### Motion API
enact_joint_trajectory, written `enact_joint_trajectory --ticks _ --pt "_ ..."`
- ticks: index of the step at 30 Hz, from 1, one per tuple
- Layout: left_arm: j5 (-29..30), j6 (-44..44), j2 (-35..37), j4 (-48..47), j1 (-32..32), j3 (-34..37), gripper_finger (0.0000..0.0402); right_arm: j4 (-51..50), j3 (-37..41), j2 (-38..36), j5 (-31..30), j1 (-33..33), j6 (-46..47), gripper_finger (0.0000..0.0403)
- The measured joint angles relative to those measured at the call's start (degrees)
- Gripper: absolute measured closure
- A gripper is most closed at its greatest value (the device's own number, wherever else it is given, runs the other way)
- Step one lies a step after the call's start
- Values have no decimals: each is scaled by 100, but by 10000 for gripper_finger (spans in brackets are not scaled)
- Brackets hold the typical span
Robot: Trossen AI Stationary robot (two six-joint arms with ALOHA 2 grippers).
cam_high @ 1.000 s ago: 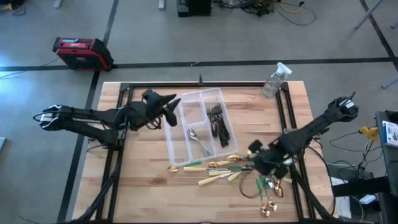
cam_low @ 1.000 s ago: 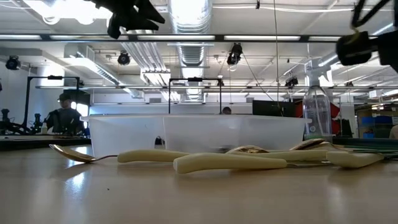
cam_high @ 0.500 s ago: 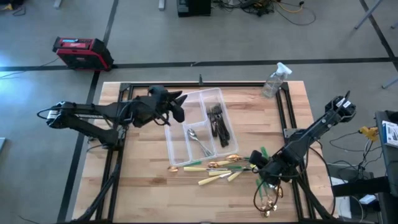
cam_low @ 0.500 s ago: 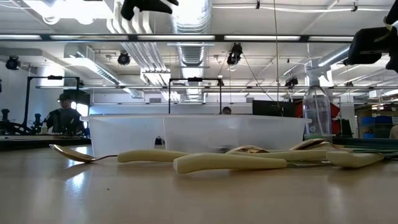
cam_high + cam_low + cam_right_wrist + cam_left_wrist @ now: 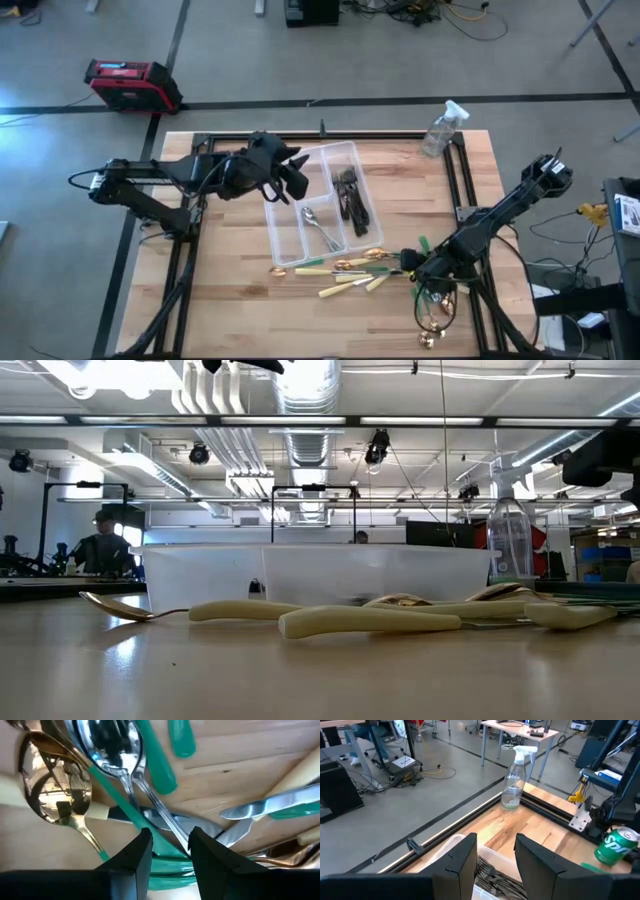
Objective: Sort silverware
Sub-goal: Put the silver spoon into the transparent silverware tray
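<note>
Clear spray bottle (image 5: 441,128) beyond tray (image 5: 285,218)

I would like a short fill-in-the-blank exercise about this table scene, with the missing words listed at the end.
1. The dark forks lie inside the clear ____ on the table.
2. The spray bottle stands near the table's far ____ corner in the high view.
3. The right claw is down among the loose cutlery; the left claw hangs above the ____ end of the tray.
4. In the right wrist view, a silver spoon lies beside a ____ spoon.

Missing words: tray; right; far; gold
</note>
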State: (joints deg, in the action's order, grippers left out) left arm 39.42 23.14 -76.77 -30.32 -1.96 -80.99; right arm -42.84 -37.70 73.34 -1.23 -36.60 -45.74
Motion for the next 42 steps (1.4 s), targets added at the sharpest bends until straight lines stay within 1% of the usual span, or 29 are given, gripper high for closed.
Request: enact_joint_trajectory --ticks 3,5,9,12,15,20,26,29,34,38,42 --pt "0 -9 -3 -29 9 23 283 65 -44 0 70 0 197 285" --pt "4 -9 -3 -27 6 42 283 56 -47 -4 249 0 223 282" --pt "3 7 -3 -23 -98 42 283 341 24 69 444 -2 225 276" --pt "-1 -79 -2 -22 -176 42 283 555 38 290 428 0 281 273" --pt "-3 -343 15 -18 -177 41 283 655 23 609 451 0 488 270" --pt "29 -798 29 -22 -46 10 283 713 -52 1030 448 2 812 276" --pt "52 -1056 96 -7 48 2 283 712 -215 1110 425 25 820 295" --pt "43 -1117 117 -54 50 2 283 810 -222 1152 445 88 927 316" --pt "51 -1421 189 -65 113 2 283 853 -235 1185 419 140 1957 389" --pt "46 -1571 214 -69 344 2 283 845 -225 1062 282 137 2830 394" --pt "10 -1573 223 -67 714 2 283 830 -295 750 143 140 3315 399"
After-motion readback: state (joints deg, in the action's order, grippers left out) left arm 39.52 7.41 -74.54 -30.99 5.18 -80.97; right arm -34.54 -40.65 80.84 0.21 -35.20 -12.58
